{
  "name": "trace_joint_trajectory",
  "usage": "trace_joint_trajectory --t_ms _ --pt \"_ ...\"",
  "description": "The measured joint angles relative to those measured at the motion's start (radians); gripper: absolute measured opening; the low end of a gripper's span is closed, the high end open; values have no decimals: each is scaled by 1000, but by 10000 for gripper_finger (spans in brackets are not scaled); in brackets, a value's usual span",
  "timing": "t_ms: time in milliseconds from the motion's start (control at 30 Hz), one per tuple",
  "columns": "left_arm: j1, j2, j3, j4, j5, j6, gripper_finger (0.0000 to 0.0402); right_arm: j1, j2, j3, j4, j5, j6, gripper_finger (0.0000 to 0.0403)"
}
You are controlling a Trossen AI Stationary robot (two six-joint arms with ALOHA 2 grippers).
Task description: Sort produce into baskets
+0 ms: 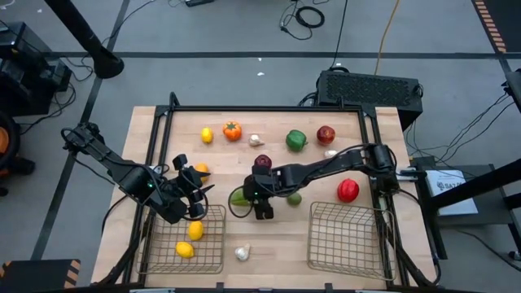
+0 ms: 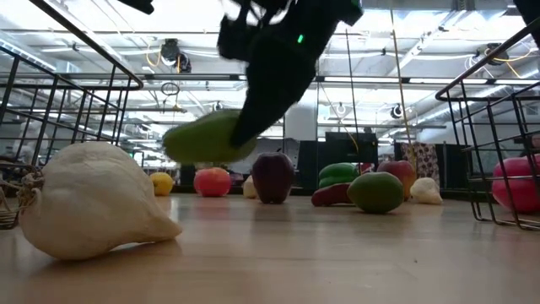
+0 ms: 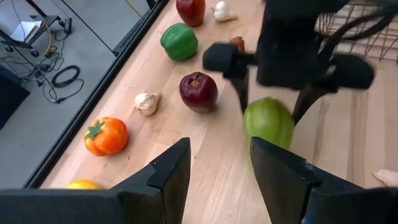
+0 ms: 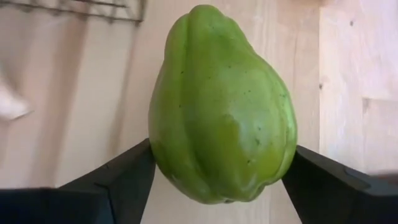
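Note:
My right gripper (image 1: pixel 247 198) is at the table's middle, shut on a pale green, pear-shaped piece of produce (image 4: pixel 221 106), which also shows in the low view (image 2: pixel 207 139) and the left wrist view (image 3: pixel 267 121). My left gripper (image 3: pixel 217 158) hangs open over the far edge of the left basket (image 1: pixel 155 252) with nothing between its fingers. Two lemons (image 1: pixel 195 230) lie in that basket. The right basket (image 1: pixel 317 244) stands at the near right. My right gripper pinches the green piece between its two fingers, one on each side of its wide end (image 4: pixel 163 158). The fingers come slanting down from the table's right. The piece is lifted clear of the table (image 2: pixel 253 253), its narrow end pointing away from the gripper.
Loose on the table are a garlic bulb (image 1: pixel 242 253) between the baskets, a dark red apple (image 1: pixel 262 161), a small green fruit (image 1: pixel 294 198), a red pepper (image 1: pixel 348 190), a green pepper (image 1: pixel 296 140), a red apple (image 1: pixel 326 134), an orange tomato-like piece (image 1: pixel 232 130) and a lemon (image 1: pixel 207 135).

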Motion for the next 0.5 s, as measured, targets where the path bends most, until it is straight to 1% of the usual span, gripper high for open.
trace_joint_trajectory --t_ms 133,233,367,433,500 --pt "0 0 0 5 10 -1 174 35 -62 17 -149 -7 31 311" --pt "0 0 0 20 24 -1 174 55 -131 17 -256 -42 45 311" --pt "0 0 0 38 57 -1 174 88 -246 17 -414 -84 139 311" --pt "0 0 0 43 61 -1 174 124 -305 14 -476 -87 180 311" --pt "0 0 0 46 68 0 174 169 -361 13 -535 -112 225 311"
